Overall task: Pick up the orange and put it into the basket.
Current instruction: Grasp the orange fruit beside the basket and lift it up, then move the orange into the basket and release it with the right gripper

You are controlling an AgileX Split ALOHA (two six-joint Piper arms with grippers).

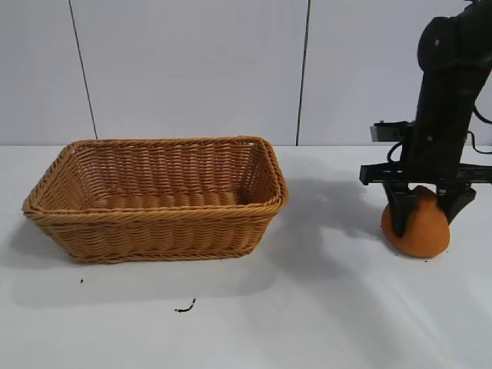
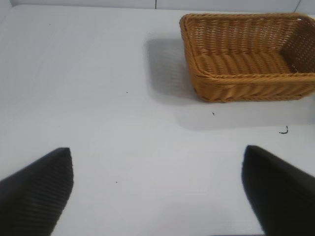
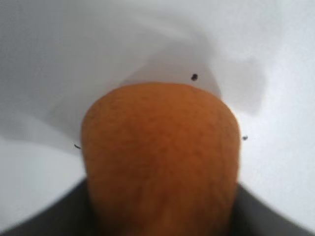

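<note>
The orange [image 1: 419,231] rests on the white table at the far right, well to the right of the basket [image 1: 154,211]. My right gripper [image 1: 427,211] comes straight down over the orange, one finger on each side, pressed against the fruit. In the right wrist view the orange [image 3: 162,152] fills the gap between the two dark fingers of the gripper [image 3: 160,206]. The basket holds nothing I can see. My left gripper [image 2: 157,196] is open and empty above bare table, with the basket [image 2: 246,76] far off; it is out of the exterior view.
A small dark scrap [image 1: 184,308] lies on the table in front of the basket and also shows in the left wrist view [image 2: 284,131]. A white panelled wall stands behind the table. A few dark specks [image 3: 194,76] dot the table near the orange.
</note>
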